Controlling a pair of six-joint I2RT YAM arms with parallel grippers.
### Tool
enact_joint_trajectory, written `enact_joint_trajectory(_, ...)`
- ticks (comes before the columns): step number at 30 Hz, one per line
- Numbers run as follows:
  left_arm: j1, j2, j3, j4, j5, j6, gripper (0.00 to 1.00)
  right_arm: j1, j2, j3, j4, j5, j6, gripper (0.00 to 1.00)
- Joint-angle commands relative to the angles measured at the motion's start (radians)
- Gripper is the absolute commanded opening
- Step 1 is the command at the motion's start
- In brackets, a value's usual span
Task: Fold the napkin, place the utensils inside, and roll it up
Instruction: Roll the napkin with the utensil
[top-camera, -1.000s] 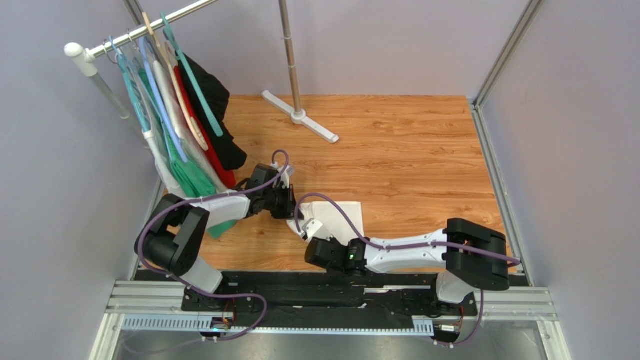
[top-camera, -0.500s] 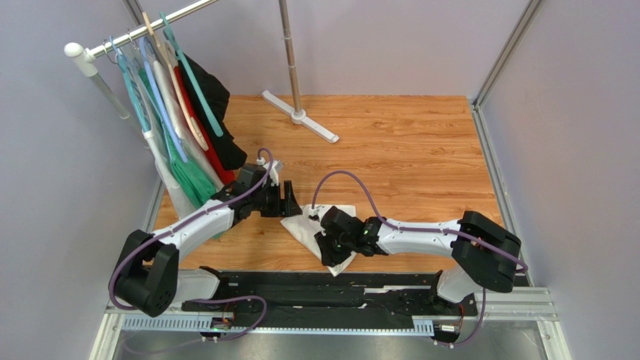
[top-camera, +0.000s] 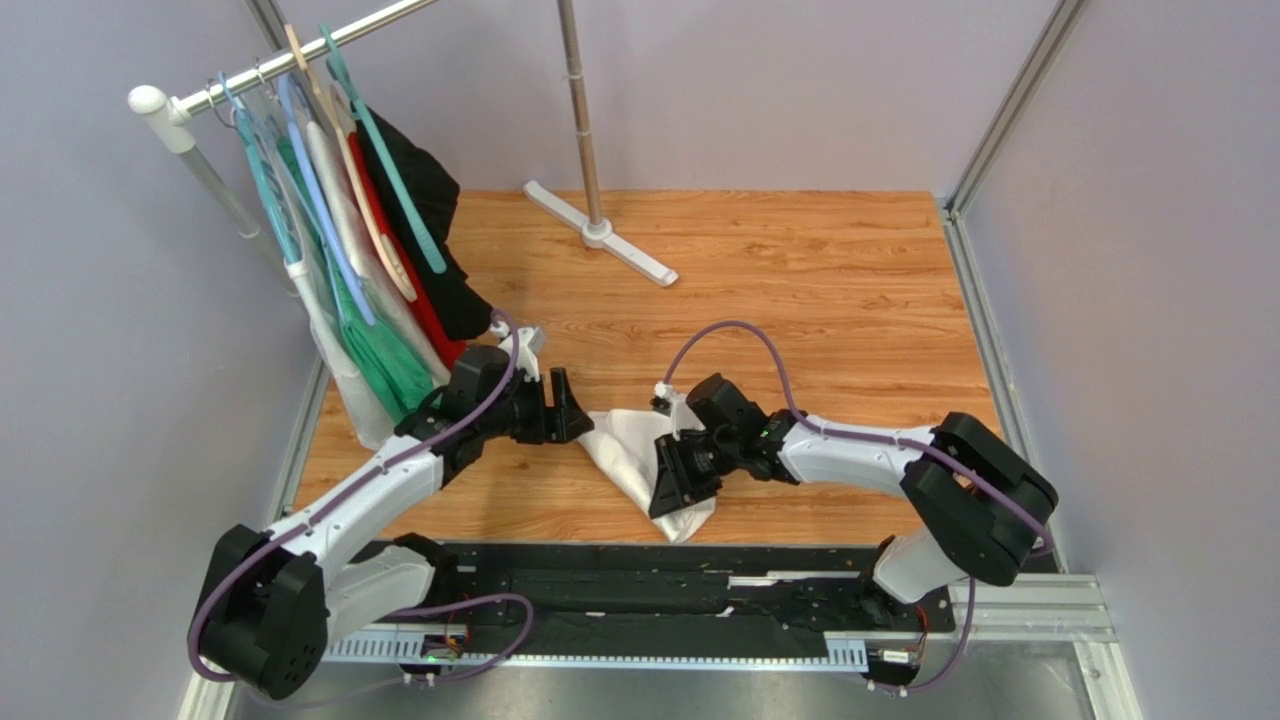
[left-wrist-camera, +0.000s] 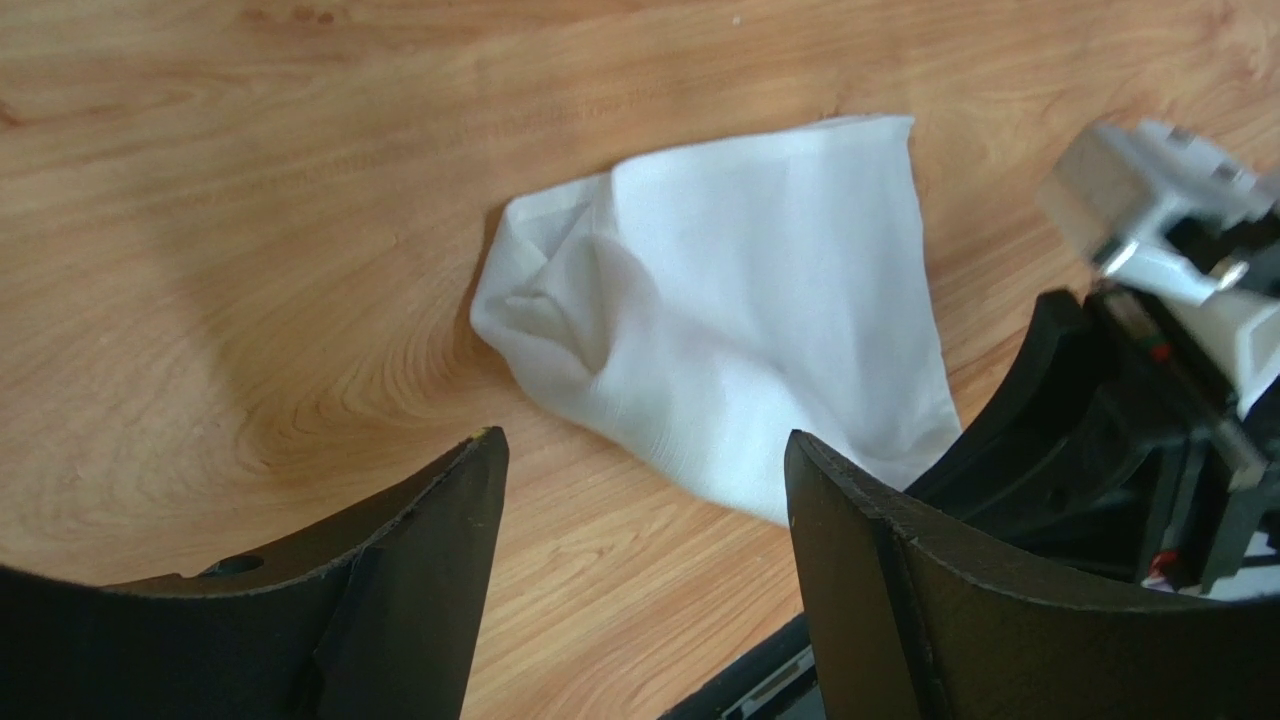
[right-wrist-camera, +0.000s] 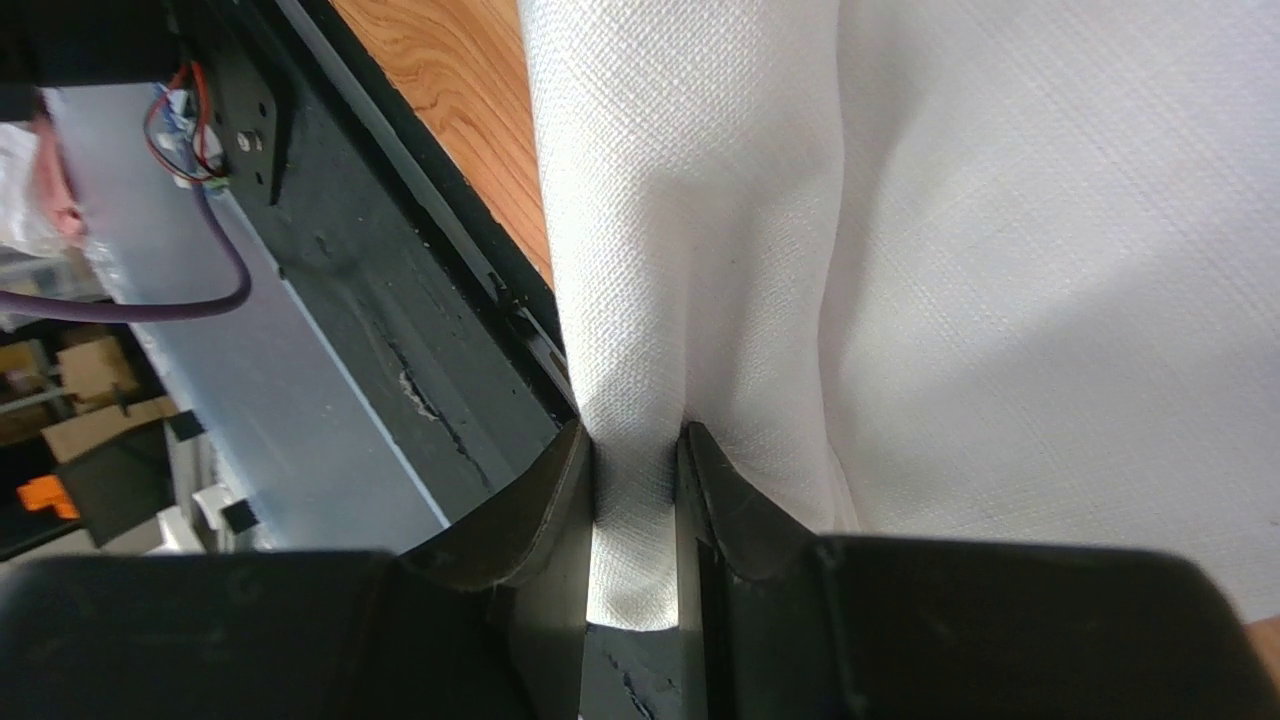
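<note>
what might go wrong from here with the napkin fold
1. The right gripper pinches only a narrow pleat of the napkin; it may slip out when pulled.
2. The left gripper is open beside the napkin, not on it, so the crumpled bunch may drag rather than fold.
3. The napkin's near corner lies by the black rail and could snag or slide off.

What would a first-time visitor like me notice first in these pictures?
Probably the white napkin, crumpled near the front edge of the wooden table, with the right hand pinching a fold of it. The left hand hovers open just to the napkin's left, holding nothing. At the back left, a rail of colourful hanging clothes stands out too.
</note>
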Motion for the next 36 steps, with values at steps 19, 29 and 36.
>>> enact_joint_trajectory(19, -0.026, 0.174, -0.141, 0.448, 0.08, -0.113, 0.75, -0.232, 0.134, -0.074, 0.212, -0.275, 0.052, 0.0)
enact_joint_trajectory(29, -0.026, 0.352, -0.155, 0.667, 0.108, -0.2, 0.8, -0.234, 0.174, -0.039, 0.164, -0.263, 0.01, 0.0)
enact_joint_trajectory(36, -0.026, 0.419, -0.169, 0.724, 0.071, -0.231, 0.82, -0.234, 0.18, -0.033, 0.156, -0.258, 0.0, 0.0)
